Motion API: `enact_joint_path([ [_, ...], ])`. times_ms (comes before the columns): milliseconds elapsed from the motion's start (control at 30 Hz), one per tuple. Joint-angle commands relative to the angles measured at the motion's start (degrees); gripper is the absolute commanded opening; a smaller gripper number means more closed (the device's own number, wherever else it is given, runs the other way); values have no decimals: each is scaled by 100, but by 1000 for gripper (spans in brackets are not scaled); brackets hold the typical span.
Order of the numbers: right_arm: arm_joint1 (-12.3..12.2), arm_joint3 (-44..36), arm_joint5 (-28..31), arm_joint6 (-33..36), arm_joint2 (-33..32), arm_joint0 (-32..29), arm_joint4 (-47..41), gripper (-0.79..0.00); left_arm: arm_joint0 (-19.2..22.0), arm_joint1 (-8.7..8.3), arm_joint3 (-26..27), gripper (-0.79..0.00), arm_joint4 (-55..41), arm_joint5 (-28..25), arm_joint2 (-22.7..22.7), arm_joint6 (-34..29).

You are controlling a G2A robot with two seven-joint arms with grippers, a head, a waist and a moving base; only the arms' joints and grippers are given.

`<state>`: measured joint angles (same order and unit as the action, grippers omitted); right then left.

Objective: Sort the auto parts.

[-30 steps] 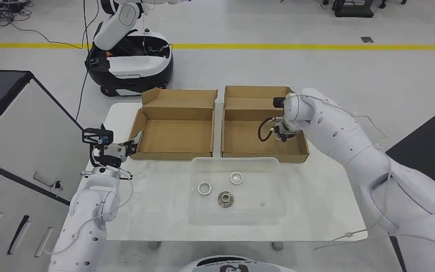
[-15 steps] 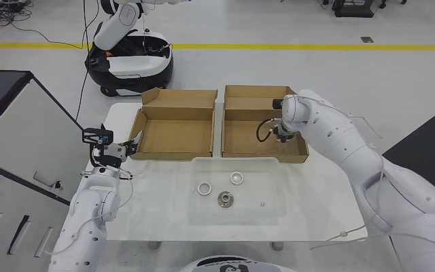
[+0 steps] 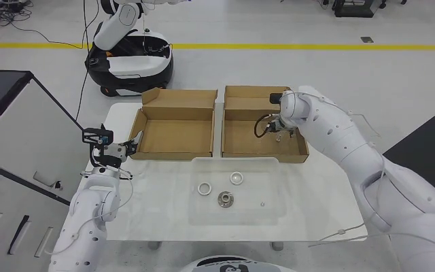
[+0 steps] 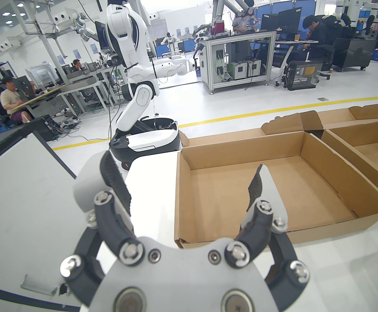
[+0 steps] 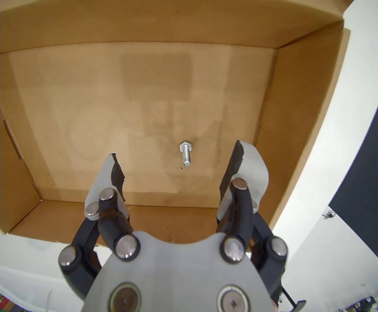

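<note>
Bolt (image 5: 186, 153), silver with a hex head, lies flat on the floor of the right cardboard box (image 5: 177, 20), apart from the walls, its head turned away from the right gripper (image 5: 176, 150). That gripper hangs above the box interior with its jaws spread wide and nothing between them; the bolt is seen through the gap between the two fingers, touching neither. From above, the right gripper (image 3: 279, 130) sits over the box's outer part, near the side wall.

The left cardboard box (image 3: 173, 136) stands just beside the right one on the tabletop (image 3: 319, 197), both with their back flaps raised, and its floor is bare. The left gripper (image 3: 134, 144) is at this box's outer near corner, over the tabletop rather than over the box. In the left wrist view, the left gripper (image 4: 182, 161) is released, with its fingers well apart and holding nothing.

In front of the boxes is a shallow white tray (image 3: 234, 160). It holds a white ring (image 3: 204, 188), a second pale ring (image 3: 236, 178), a grey flanged round part (image 3: 225, 198) and a tiny piece (image 3: 262, 202) too small to make out. All four lie apart from one another.
</note>
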<state>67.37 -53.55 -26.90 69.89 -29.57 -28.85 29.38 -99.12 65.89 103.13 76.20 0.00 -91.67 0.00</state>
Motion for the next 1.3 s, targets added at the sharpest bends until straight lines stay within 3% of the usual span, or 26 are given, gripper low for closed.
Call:
enact_joint_path([
  [0, -42, -176, -12, 8, -86, -1, 70, 0, 0, 0, 0, 0, 0, 0, 0, 0],
  [300, -406, -1635, -115, 347, -692, -213, 513, 0, 0, 0, 0, 0, 0, 0, 0, 0],
  [633, -866, -3460, -9, 740, -1553, -958, 832, 0, 0, 0, 0, 0, 0, 0, 0, 0],
  [1267, -866, -3470, 27, 705, -1548, -974, 843, 0, 0, 0, 0, 0, 0, 0, 0, 0],
])
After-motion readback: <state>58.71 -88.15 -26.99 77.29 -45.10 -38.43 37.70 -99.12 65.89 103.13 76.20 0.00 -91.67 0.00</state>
